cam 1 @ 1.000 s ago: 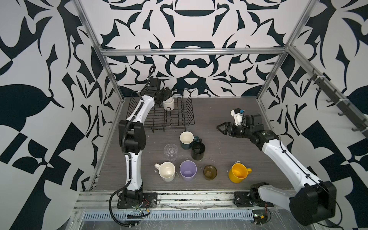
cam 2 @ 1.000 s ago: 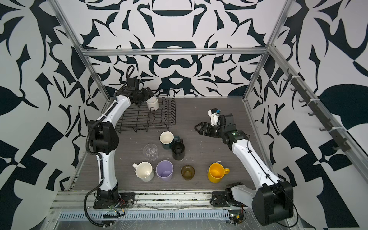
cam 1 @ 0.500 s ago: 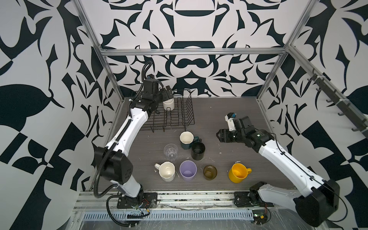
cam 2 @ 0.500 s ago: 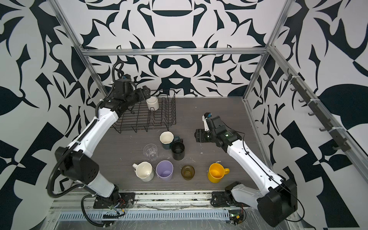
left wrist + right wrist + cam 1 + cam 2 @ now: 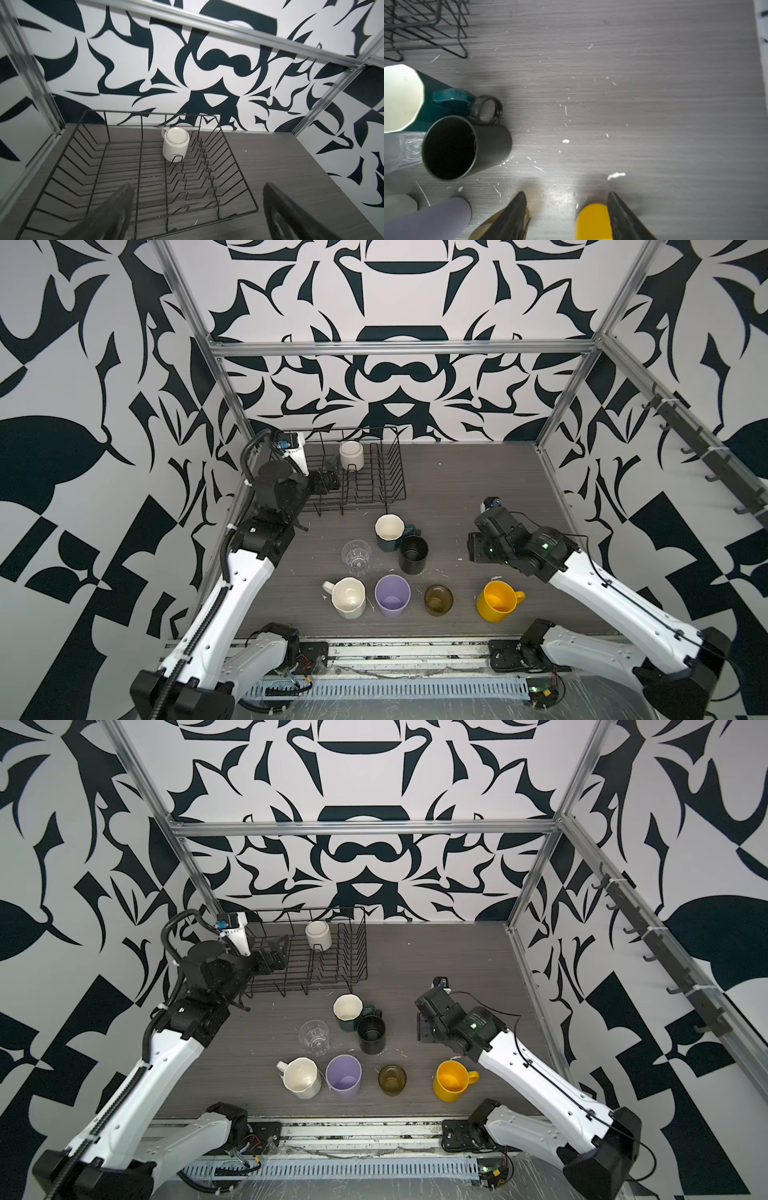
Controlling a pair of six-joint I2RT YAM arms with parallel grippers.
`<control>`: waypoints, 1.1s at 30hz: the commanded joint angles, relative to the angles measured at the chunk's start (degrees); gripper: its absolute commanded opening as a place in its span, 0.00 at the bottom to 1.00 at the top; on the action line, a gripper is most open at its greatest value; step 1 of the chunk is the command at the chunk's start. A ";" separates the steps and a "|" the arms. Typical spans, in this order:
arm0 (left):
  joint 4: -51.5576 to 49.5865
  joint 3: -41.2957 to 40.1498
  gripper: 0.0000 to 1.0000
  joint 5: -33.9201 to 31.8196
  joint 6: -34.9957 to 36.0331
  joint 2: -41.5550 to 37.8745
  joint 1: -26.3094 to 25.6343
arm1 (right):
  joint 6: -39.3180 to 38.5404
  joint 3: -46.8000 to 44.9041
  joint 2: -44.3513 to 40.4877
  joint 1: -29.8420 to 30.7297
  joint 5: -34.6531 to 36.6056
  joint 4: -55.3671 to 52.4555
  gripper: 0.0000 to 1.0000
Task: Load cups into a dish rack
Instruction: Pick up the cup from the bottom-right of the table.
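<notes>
— Seven cups stand upright on the counter. The eighth, a white mug, sits upside down inside the dish rack, at its far end just beside the plate dividers.

— Where is the rack in the frame?

— On the upper left part of the counter in both top views, against the back wall.

— And the left gripper?

— Spread wide, with nothing between its fingers. It hangs over the rack's near left end, well apart from the white mug.

— The right gripper?

— Partly open, narrower than the left, and empty. It points down at bare counter, right of centre in both top views. Its wrist view shows scuffed counter and the yellow mug in the gap. The yellow mug shows just inside one finger and the amber glass past the other. In the top views it is clear of both.

— How do the seven lie?

— A row runs low in the frame, left to right: cream faceted mug, lilac tumbler, amber glass, yellow mug. Above that row stands the clear glass. To its right the black mug sits just beside the dark-green faceted mug, their handles overlapping in the right wrist view. The green mug is the one nearest the rack.
</notes>
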 commanded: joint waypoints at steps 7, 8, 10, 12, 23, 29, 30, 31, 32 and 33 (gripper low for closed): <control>-2.87 1.32 0.99 -1.79 4.56 2.34 0.20 | 13.40 -1.21 -1.49 5.32 3.98 -11.80 0.59; -1.93 0.57 0.99 -1.93 4.58 1.96 0.16 | 14.53 -1.36 -1.20 6.20 3.94 -12.60 0.58; -1.05 -0.43 0.99 -2.48 4.66 1.45 0.15 | 16.93 -1.57 -0.67 8.39 4.05 -14.01 0.57; -0.75 -0.85 0.99 -2.67 4.84 0.96 0.16 | 20.20 -2.13 -0.47 11.27 4.47 -15.09 0.57; -0.97 -1.04 0.99 -1.81 4.77 0.30 0.18 | 29.91 -9.41 -1.49 17.56 0.92 -13.51 0.53; -0.88 -1.30 0.99 -1.54 4.81 -0.23 0.20 | 30.82 -13.86 -2.59 17.56 -0.96 -7.60 0.49; -0.92 -1.17 0.99 -1.46 4.65 -0.24 0.14 | 30.85 -14.37 -2.30 17.56 -1.20 -6.84 0.49; -0.92 -1.14 0.99 -1.38 4.65 -0.23 0.19 | 30.86 -14.78 -2.02 17.56 -1.31 -6.23 0.49; -0.96 -1.19 0.99 -1.29 4.60 -0.16 0.21 | 30.88 -15.30 -1.88 17.56 -1.40 -5.26 0.48; -1.01 -1.06 0.99 -1.20 4.41 -0.15 0.19 | 30.91 -15.76 -1.79 17.57 -1.34 -4.42 0.46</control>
